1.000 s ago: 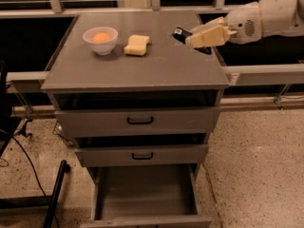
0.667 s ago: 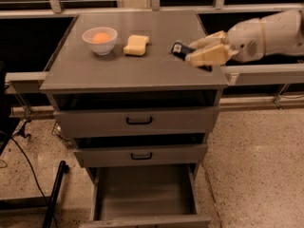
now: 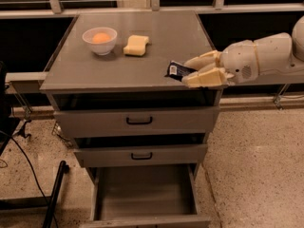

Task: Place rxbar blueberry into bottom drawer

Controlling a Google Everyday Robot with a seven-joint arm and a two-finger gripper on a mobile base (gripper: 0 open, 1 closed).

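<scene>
I have the cream two-finger hand (image 3: 190, 73) closed on the flat dark navy-blue snack bar (image 3: 178, 70), at the grey worktop (image 3: 95, 70) front right corner (deep grey bottom drawer (image 3: 142, 196) stands open below).

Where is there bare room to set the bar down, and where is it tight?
The bottom drawer stands open, its grey floor bare between the walls. On the cabinet top, the front strip before the bowl and sponge is free. Crowded: the front right edge, where the gripper holds the rxbar blueberry.
</scene>
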